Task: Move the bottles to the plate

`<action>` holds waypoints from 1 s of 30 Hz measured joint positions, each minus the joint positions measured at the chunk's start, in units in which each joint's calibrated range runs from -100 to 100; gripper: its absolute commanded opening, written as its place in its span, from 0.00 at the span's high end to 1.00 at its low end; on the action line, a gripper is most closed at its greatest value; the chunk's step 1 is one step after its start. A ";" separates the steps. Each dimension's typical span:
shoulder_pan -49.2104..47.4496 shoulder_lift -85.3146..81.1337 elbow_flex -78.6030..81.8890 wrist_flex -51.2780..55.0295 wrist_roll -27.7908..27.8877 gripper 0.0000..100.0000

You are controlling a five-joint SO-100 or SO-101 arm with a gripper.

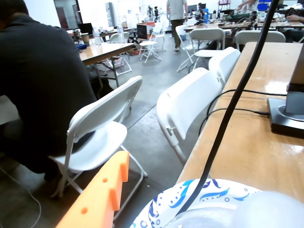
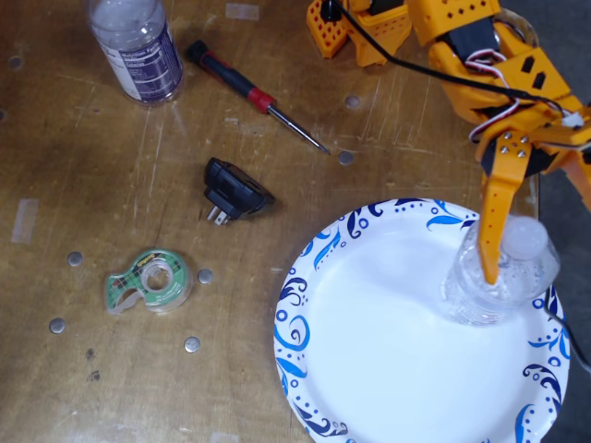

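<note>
The white paper plate (image 2: pixel 388 341) with a blue swirl rim lies at the lower right of the fixed view; its rim also shows at the bottom of the wrist view (image 1: pixel 190 197). A clear bottle (image 2: pixel 503 281) with a white cap stands on the plate's right side. It is a blur at the bottom right of the wrist view (image 1: pixel 247 211). My orange gripper (image 2: pixel 534 245) straddles this bottle. One finger (image 2: pixel 494 221) lies across its left side. In the wrist view a gap shows between the orange finger (image 1: pixel 102 194) and the bottle. The navy-label bottle (image 2: pixel 138 46) stands at the top left.
A red-and-black screwdriver (image 2: pixel 254 92), a black plug adapter (image 2: pixel 233 191) and a green tape dispenser (image 2: pixel 152 280) lie on the wooden table left of the plate. The arm base (image 2: pixel 365 28) is at the top. White folding chairs (image 1: pixel 190 104) stand beyond the table edge.
</note>
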 measured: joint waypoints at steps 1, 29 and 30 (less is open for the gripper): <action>0.00 -0.67 -0.09 0.60 0.00 0.60; 7.11 -29.61 -2.88 28.94 0.00 0.60; 7.38 -31.29 -3.51 30.72 0.05 0.60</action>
